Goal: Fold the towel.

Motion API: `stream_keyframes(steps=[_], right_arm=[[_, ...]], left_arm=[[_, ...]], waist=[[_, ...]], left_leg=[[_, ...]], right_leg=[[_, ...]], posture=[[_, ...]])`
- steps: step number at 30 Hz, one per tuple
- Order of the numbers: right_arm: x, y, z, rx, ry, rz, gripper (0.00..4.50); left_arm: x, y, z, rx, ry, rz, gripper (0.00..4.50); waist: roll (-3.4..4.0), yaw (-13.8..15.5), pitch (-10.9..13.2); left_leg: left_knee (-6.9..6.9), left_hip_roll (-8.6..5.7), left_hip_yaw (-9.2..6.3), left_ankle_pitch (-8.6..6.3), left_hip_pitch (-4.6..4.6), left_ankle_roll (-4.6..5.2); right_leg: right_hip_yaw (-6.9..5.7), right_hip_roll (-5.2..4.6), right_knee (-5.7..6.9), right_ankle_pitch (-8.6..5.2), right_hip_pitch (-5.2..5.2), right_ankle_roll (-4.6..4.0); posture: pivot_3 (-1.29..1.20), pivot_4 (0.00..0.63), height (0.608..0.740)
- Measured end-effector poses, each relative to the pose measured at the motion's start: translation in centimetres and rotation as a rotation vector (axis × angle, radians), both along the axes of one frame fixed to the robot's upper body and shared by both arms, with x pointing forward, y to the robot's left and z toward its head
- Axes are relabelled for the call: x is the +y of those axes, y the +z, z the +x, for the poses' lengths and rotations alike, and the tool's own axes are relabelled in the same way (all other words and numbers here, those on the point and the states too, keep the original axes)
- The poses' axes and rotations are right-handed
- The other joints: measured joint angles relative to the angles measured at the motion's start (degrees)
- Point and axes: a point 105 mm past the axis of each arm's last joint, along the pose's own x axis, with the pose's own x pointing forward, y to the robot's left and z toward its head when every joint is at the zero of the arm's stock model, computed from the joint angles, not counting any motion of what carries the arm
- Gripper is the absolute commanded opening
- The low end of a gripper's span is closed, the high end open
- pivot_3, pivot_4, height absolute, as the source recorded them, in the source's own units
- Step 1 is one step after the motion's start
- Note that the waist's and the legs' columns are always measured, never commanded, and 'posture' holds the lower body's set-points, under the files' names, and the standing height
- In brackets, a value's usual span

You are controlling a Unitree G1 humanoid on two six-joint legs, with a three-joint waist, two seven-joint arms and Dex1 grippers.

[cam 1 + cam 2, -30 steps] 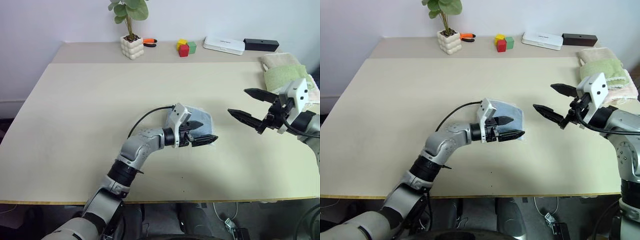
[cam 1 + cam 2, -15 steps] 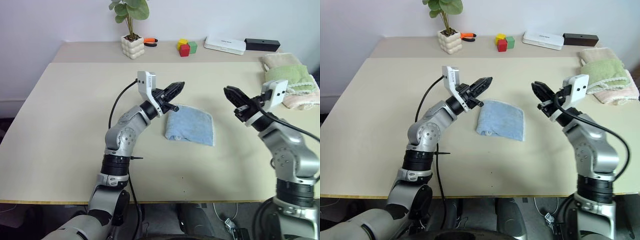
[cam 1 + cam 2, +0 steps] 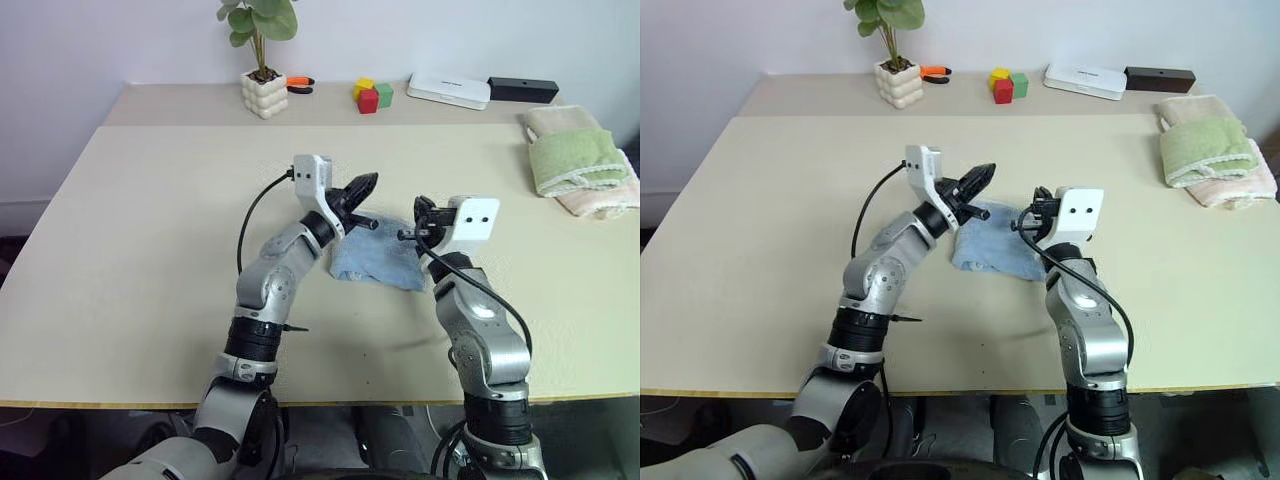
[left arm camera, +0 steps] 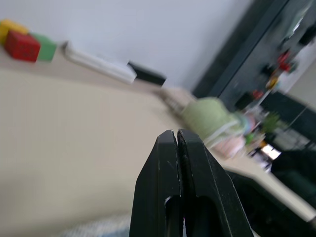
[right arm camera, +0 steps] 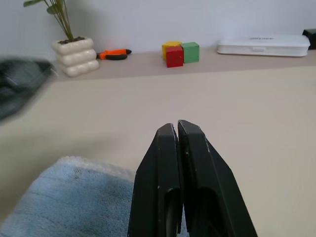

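Blue terry towel: folded, mid-table, bare tabletop all round.
Left gripper: fingers pressed together, empty, above towel's far edge.
Right gripper: likewise closed, empty.
Writing: none readable.

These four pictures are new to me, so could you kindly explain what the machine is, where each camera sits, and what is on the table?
This is a humanoid robot with two arms, each ending in a gripper of two black fingers. Two pictures come from a stereo camera on its head, looking down over a beige table. The other two come from cameras on the wrists, looking along each gripper's fingers.

The left gripper and the right gripper are both shut and hold nothing; they are raised over a folded light blue towel. At the table's right edge lie a green towel and a pinkish one. Along the back stand a potted plant, an orange-handled tool, coloured blocks, a white box and a black box.
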Motion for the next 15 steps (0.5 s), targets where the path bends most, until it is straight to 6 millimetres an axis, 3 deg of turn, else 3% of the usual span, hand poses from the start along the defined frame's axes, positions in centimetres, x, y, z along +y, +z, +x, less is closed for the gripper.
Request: stream_keyframes(steps=[6,11,15], right_arm=[[0.5,-4.7,1.2,0.168,-0.06,-0.03,0.07],[0.4,-6.1,1.6,0.194,-0.069,-0.069,0.07],[-1.5,-6.2,2.0,0.192,-0.132,-0.109,0.07]], left_arm=[[-0.7,-5.5,0.6,0.122,0.051,0.215,0.04],[0.8,-6.2,1.4,0.133,0.134,0.251,0.04],[3.0,-6.8,2.3,0.159,0.215,0.261,0.04]], waist=[[0.0,0.1,0.0],[0.02,0.0,0.0],[0.02,0.0,0.0]], left_leg=[[-0.01,-0.01,0.01,0.0,-0.03,0.0],[-0.01,0.0,0.01,0.0,0.03,0.0],[0.0,0.0,0.01,0.0,0.06,0.0]], right_leg=[[0.01,-0.01,0.0,0.0,-0.03,0.0],[0.0,-0.01,0.01,0.0,0.01,0.0],[0.0,-0.01,0.01,0.0,0.07,0.0]], posture=[[0.0,0.15,0.74],[0.0,0.15,0.74],[0.0,0.15,0.74]])
